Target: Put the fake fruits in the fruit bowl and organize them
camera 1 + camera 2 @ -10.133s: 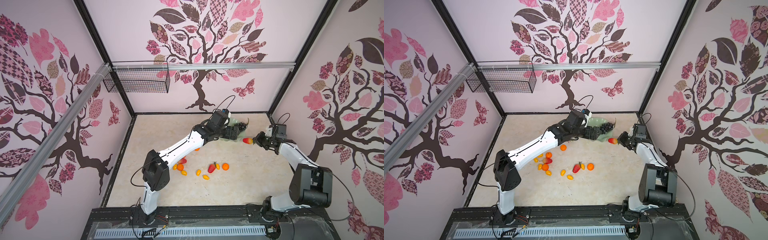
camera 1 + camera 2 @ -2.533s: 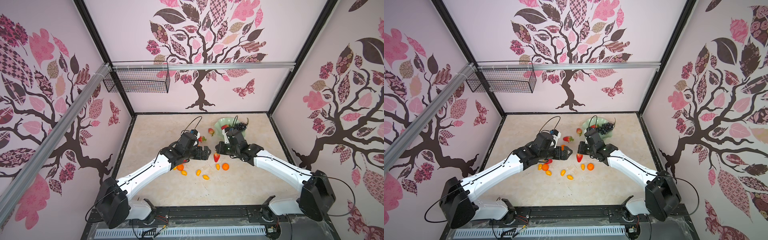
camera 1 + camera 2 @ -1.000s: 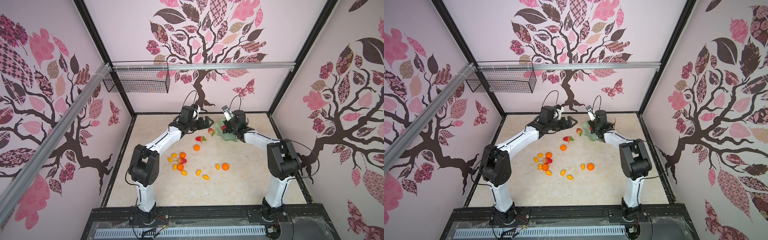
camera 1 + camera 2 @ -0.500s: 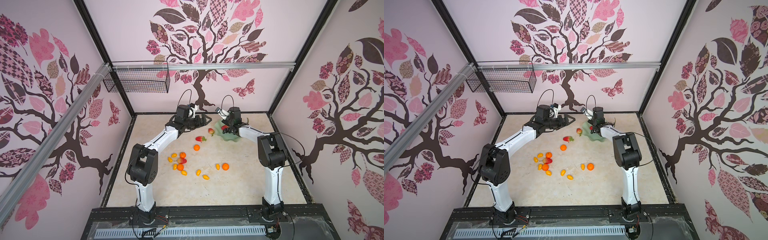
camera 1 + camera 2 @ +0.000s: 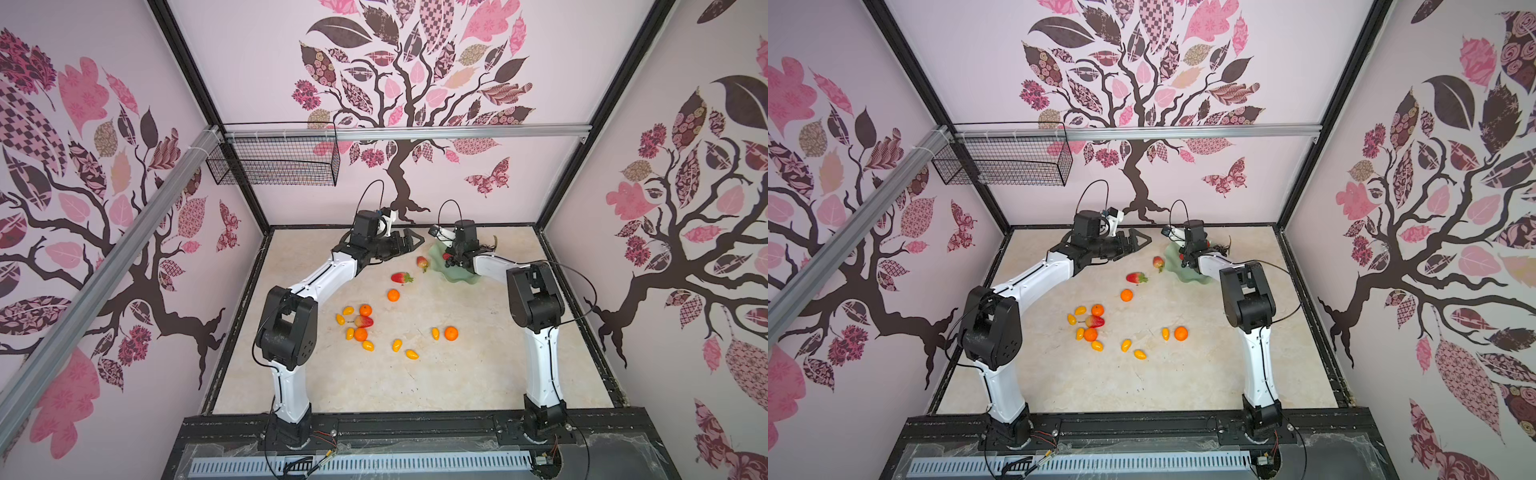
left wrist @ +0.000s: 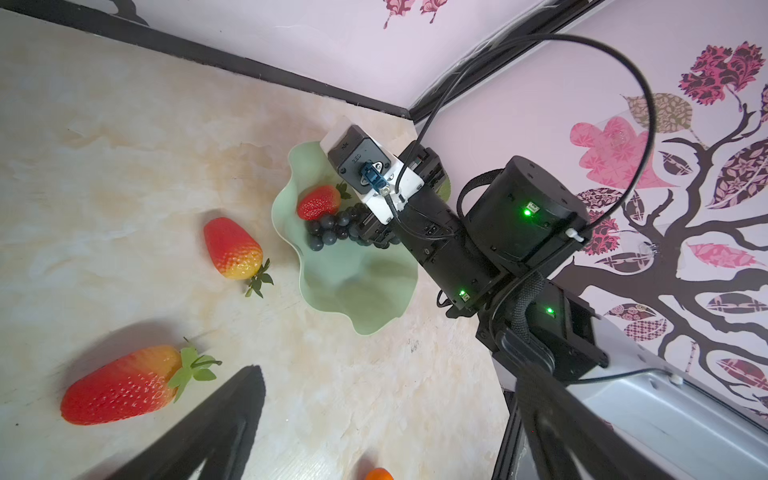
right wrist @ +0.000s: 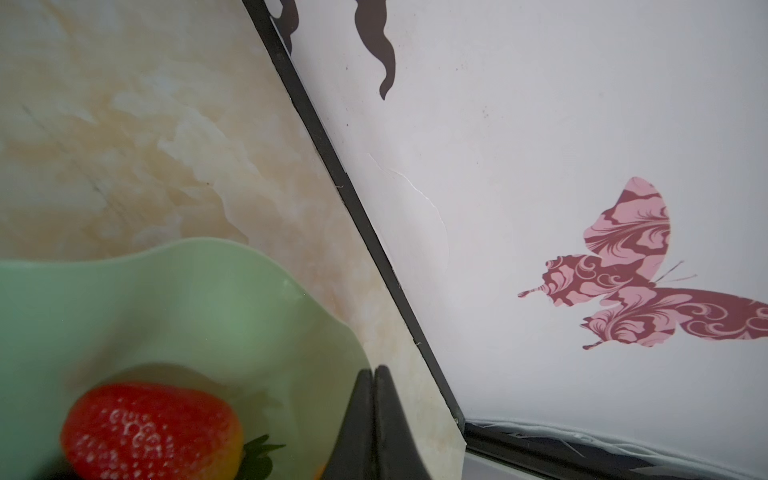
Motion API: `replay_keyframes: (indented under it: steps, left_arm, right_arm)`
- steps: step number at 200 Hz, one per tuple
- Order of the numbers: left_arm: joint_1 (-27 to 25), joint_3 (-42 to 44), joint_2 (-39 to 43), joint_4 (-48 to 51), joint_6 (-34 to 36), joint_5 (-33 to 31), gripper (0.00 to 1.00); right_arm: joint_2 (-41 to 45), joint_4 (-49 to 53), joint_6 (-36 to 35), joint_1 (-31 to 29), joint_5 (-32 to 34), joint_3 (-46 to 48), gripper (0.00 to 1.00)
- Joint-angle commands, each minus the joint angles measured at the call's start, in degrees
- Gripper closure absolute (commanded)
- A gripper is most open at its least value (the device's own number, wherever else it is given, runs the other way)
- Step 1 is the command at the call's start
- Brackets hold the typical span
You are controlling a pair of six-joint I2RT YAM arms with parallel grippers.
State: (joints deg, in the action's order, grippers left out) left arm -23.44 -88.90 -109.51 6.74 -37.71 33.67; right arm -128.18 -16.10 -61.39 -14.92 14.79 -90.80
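Fruit bowl (image 6: 357,291), one o'clock on the bench (image 5: 478,374), holds one strawberry (image 6: 318,203) and the grape bunch (image 6: 332,230); right tool (image 7: 374,380) pressed together over it; left tool (image 5: 411,240) spread.

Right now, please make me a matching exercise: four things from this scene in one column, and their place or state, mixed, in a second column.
Things:
1. left tool
2. right tool
3. grape bunch
4. rightmost tangerine

Place or state:
A. shut
B. on the table
C. open
D. in the fruit bowl

Pairs: 1-C, 2-A, 3-D, 4-B.
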Motion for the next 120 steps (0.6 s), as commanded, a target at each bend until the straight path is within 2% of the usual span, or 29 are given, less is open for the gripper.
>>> replay_keyframes:
  steps: [1,43,81,102,120]
  left_arm:
    - [0.2,1.2,-0.6,-0.8,0.3,0.6,0.01]
    - [0.2,1.0,-0.7,-0.3,0.6,0.8,0.01]
    - [0.2,0.4,0.1,1.5,2.6,-0.3,0.01]
    - [0.2,-0.3,0.9,4.2,4.7,-2.8,0.01]
    - [0.2,-1.0,1.9,7.1,6.9,-6.0,0.01]
  right_arm:
    - [-2.0,2.0,0.4,0.2,-0.3,-2.2,0.86]
    - [-0.1,3.8,2.0,0.2,-2.7,-2.4,0.71]
    - [4.6,4.6,7.7,0.2,-6.8,-1.1,0.55]
    - [8.4,3.3,12.1,0.1,-9.0,1.6,0.54]
    - [11.8,2.3,19.1,0.0,-9.9,4.3,0.58]
